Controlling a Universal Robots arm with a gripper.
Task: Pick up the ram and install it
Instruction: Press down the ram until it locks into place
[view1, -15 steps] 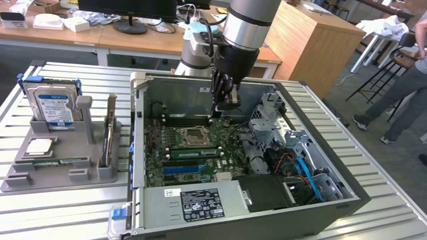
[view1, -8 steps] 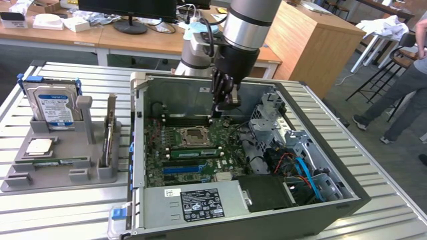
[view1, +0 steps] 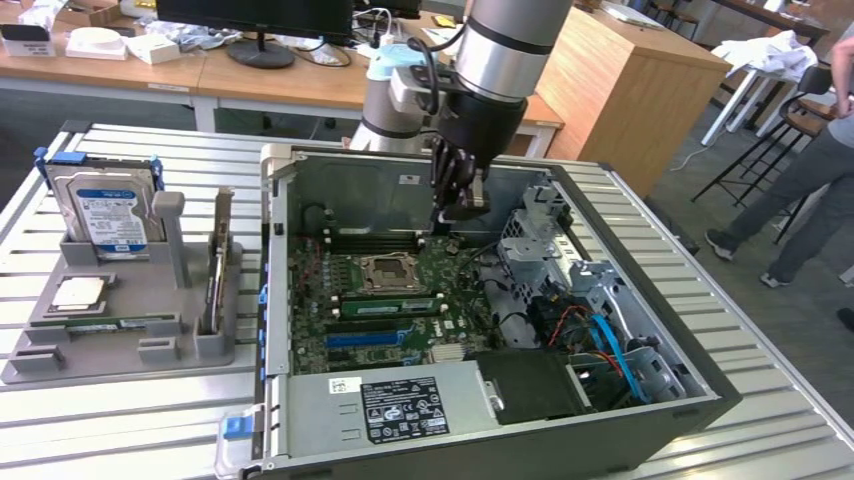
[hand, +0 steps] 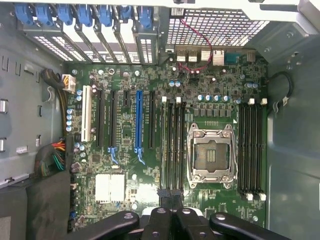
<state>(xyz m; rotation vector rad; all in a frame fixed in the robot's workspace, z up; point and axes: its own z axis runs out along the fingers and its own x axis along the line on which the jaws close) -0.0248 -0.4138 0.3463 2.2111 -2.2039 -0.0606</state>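
Two rams, tray ram well apart, slotted ram near shut, empty claw

Slatted metal table with open computer case and grey parts rack.

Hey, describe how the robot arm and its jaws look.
The arm is a silver-grey tube with a black band, a pale blue joint cap and black cables alongside. Its wrist end is black, with black jaws built from linked bars and round pivot pins.
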